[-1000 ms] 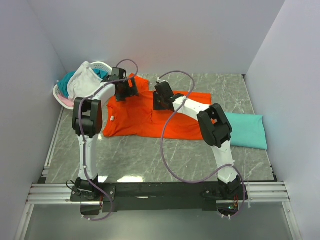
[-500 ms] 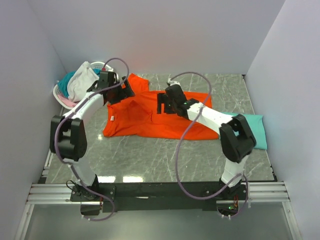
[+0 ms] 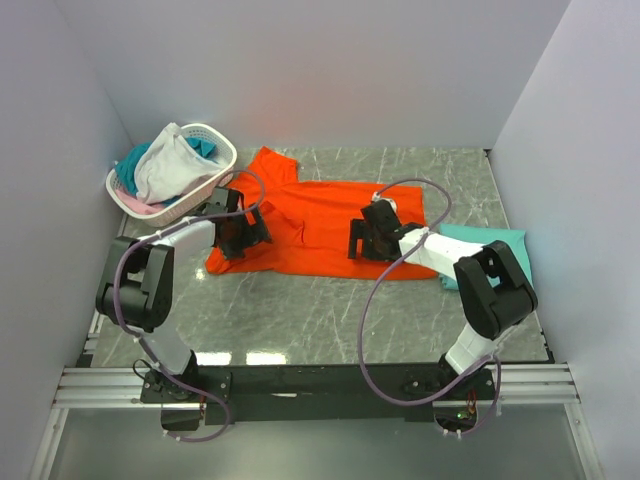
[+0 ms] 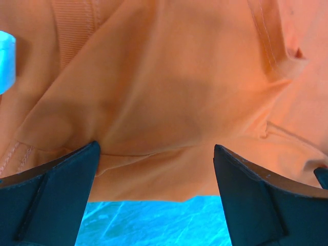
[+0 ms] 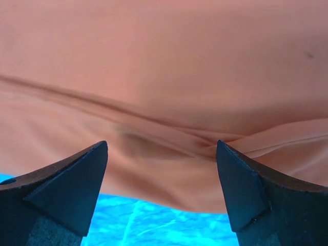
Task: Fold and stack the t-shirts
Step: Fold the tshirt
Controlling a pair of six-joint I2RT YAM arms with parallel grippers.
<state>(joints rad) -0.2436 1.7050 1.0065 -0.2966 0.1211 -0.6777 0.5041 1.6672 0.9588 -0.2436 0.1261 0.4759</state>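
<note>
Orange t-shirt (image 4: pixel 169 102) hem, left hand (image 4: pixel 156 169) spread wide, table (image 4: pixel 154 223)

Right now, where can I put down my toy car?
Best: the bare grey marble tabletop strip between the bright orange t-shirt and the black base rail. A smaller patch lies far right, behind the folded teal t-shirt. The far-left corner is crowded by the white perforated plastic basket.

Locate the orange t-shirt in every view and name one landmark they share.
Top external: orange t-shirt spread across the middle of the table.
Left wrist: orange t-shirt fills most of the frame, ribbed band upper left.
Right wrist: orange t-shirt fills the upper frame, wrinkled.
Shared landmark: its near edge, where the bare table begins.
</note>
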